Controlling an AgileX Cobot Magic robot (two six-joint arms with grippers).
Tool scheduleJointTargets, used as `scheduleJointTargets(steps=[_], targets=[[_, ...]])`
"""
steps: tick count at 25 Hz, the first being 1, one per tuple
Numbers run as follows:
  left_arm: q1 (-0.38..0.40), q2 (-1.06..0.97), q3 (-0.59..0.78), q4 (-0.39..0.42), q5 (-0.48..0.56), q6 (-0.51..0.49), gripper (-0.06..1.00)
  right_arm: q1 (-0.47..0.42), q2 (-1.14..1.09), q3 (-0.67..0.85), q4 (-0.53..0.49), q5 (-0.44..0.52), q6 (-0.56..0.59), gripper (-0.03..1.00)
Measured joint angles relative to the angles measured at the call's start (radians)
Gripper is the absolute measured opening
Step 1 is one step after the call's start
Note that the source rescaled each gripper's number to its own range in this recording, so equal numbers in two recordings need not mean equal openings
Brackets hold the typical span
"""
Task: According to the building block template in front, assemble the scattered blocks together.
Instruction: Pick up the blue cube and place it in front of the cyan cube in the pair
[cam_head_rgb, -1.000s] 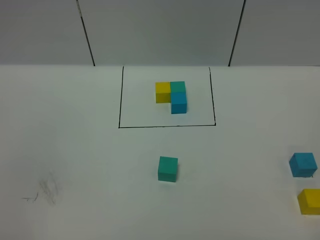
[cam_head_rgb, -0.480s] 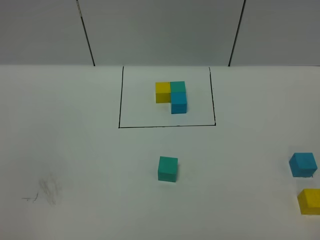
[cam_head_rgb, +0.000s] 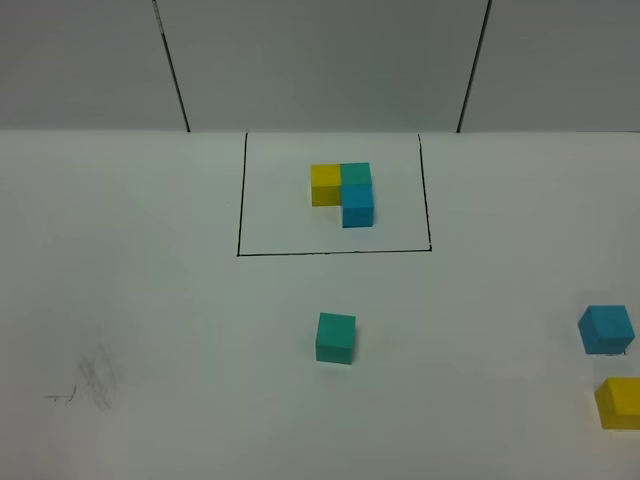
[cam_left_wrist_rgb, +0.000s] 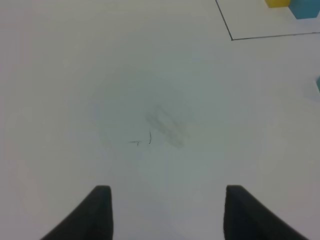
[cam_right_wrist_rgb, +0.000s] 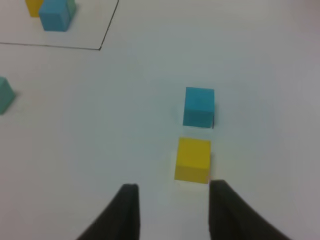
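Right claw: jaws parted narrowly, empty, high above the table, well back from the yellow block; blue block beyond.
Left claw: parted wider, empty, above bare table.
Change: no block has shifted; the assembly looks unstarted.
Teal block: alone, in front of the building block template.
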Motion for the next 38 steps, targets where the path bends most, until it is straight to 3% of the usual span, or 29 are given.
scheduleJointTargets(steps=[3,8,11,17,23,29,38], targets=[[0.000,0.000,0.000,0.000,0.000,0.000,0.29,0.000,0.000,0.000,-0.002,0.000,0.003,0.31],[0.000,0.000,0.000,0.000,0.000,0.000,0.29,0.000,0.039,0.000,-0.022,0.005,0.085,0.81],[0.000,0.000,0.000,0.000,0.000,0.001,0.29,0.000,0.122,0.000,-0.054,0.000,0.150,0.97],[0.000,0.000,0.000,0.000,0.001,0.002,0.29,0.000,0.425,-0.040,-0.083,-0.068,0.168,0.99],[0.000,0.000,0.000,0.000,0.001,0.002,0.29,0.000,0.824,-0.183,-0.103,-0.157,0.117,0.97],[0.000,0.000,0.000,0.000,0.001,0.001,0.29,0.000,1.182,-0.383,-0.106,-0.161,0.065,0.95],[0.000,0.000,0.000,0.000,0.001,0.001,0.29,0.000,1.493,-0.591,-0.102,-0.132,0.004,0.93]])
